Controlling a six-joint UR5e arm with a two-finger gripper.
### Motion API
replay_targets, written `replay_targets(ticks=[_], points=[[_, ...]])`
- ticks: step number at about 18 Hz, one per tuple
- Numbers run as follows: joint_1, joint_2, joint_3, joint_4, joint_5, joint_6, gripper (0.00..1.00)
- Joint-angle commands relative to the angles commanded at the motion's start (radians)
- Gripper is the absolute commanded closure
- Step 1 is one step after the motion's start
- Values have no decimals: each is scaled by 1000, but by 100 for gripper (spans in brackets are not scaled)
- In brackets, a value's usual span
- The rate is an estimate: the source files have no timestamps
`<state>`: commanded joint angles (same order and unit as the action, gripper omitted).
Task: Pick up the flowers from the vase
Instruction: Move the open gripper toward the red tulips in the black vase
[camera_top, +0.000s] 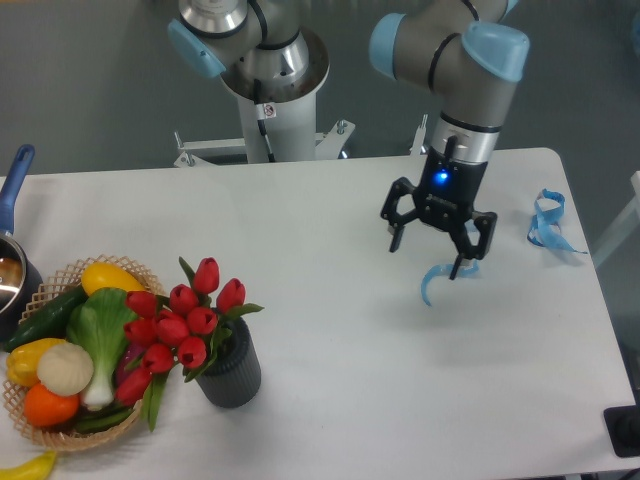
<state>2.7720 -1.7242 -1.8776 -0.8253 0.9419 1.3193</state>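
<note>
The flowers (180, 325), a bunch of red tulip buds with green stems and leaves, stand in the vase (232, 374), a short dark grey ribbed cylinder at the front left of the white table. They lean left over the basket's edge. My gripper (430, 254) hangs open above the table's right-centre, far to the right of the flowers, with nothing between its fingers. Its fingertips point down, well above a curled blue ribbon.
A wicker basket (50, 430) of colourful vegetables sits left of the vase, touching the tulip leaves. A blue-handled metal pot (12, 262) is at the left edge. One blue ribbon (437, 279) lies under the gripper, another blue ribbon (548, 222) near the right edge.
</note>
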Motion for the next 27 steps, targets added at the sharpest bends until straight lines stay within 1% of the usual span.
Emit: replay_targets(ticks=[3, 5, 6, 7, 9, 11, 13, 18, 21, 23, 27], points=[[-14, -5, 0, 0, -34, -18, 0], [-15, -8, 2, 0, -89, -32, 0], [-15, -11, 2, 0, -133, -34, 0], [-29, -14, 6, 0, -247, -35, 0], [-57, -14, -1, -3, -294, -37, 0], [-55, -15, -24, -3, -365, -46, 0], [-51, -18, -29, -5, -449, -51, 0], [-58, -23, -37, -5, -465, -51, 0], [-101, -26, -35, -3, -466, -49, 0], [-111, -32, -49, -3, -466, -49, 0], [-149, -37, -55, -3, -468, -51, 0]])
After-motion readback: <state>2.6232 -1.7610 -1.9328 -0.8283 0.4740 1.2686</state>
